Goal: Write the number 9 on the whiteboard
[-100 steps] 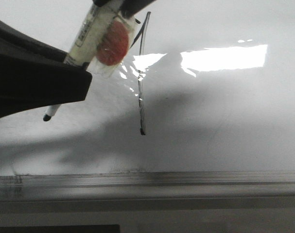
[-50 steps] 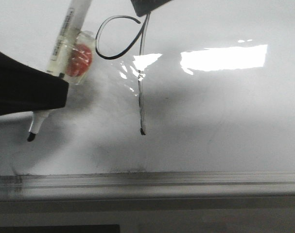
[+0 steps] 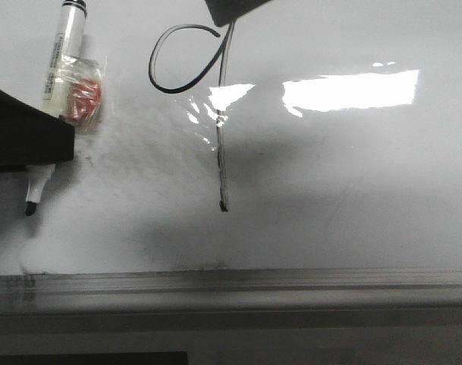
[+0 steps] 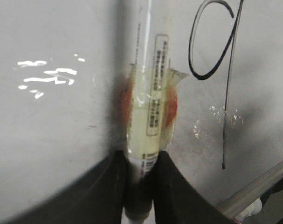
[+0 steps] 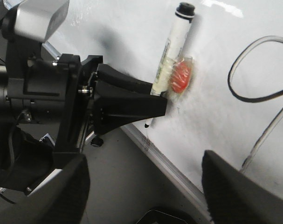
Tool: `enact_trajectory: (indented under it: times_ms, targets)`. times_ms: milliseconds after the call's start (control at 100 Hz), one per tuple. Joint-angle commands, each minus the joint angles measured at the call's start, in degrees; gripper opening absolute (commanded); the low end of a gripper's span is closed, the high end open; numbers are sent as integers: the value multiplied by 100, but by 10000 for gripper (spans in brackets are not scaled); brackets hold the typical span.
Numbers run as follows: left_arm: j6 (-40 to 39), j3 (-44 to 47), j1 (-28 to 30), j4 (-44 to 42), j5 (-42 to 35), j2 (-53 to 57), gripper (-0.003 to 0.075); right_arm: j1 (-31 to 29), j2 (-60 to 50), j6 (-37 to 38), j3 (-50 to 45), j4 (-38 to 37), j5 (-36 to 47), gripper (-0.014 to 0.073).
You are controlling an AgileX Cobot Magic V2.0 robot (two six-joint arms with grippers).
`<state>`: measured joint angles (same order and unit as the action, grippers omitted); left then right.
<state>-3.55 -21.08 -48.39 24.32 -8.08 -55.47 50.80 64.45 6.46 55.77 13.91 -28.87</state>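
Observation:
The whiteboard [image 3: 352,190] fills the front view, with a grey rail [image 3: 253,285] along its near edge. The number 9 [image 3: 219,114] is drawn on it in black: an open loop at the top and a long thin stem. It also shows in the left wrist view [image 4: 225,93] and partly in the right wrist view [image 5: 253,93]. My left gripper [image 3: 44,144] is shut on a white marker [image 3: 59,61] with red tape, to the left of the 9; its black tip [image 3: 30,207] points down. My right gripper [image 5: 146,186] is open and empty.
A bright glare patch [image 3: 352,90] lies on the board right of the 9. A dark part of my right arm [image 3: 231,9] hangs at the top edge over the 9. In the right wrist view the left arm's body [image 5: 43,102] stands beside the board's rail [image 5: 169,163].
My left gripper has moved left and down with the marker, away from the 9. The loop of the 9, covered a second ago, now shows in full.

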Motion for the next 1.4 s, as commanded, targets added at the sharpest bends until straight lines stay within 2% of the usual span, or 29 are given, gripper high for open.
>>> enact_trajectory:
  times_ms: [0,100,220,290,380,470,640,680,730,840,980,1130,1390]
  targets:
    - [-59,-164,43,2,-245,47,-18,-5,-82,1,194,51,376,447]
    - [-59,-164,43,-117,-180,47,41,-5,-82,1,194,51,376,447]
    - [-59,-164,-5,-245,-132,47,253,-5,-82,1,194,51,376,447]
    - [-59,-164,-18,-235,-132,47,344,-5,-82,1,194,51,376,447]
    - [-59,-164,-18,-235,-142,74,376,-5,-82,1,194,-5,376,427]
    - [-59,-164,-18,-235,-142,260,376,-5,-118,1,194,-280,364,309]
    - [-59,-164,-18,-254,-130,1058,374,-5,-418,1,33,-617,432,-74]
    - [-59,-164,-18,-254,-140,1313,358,-5,-532,1,-73,-692,530,-64]
    - [-34,-164,-18,-367,-140,1609,288,-5,-753,1,-245,-827,752,-63]
    - [-34,-62,-18,-868,-140,2241,-16,-5,-1250,-84,-837,-1391,1401,-63]
    - [24,264,6,-1159,-183,2901,-20,-5,-2022,-98,-1919,-2303,2756,-63]
    - [95,786,6,-1185,-183,3500,-20,-5,-2986,-98,-3169,-2412,4129,-63]
    - [95,1298,6,-941,-172,3958,-20,-5,-4381,-98,-4663,-2412,4338,-64]
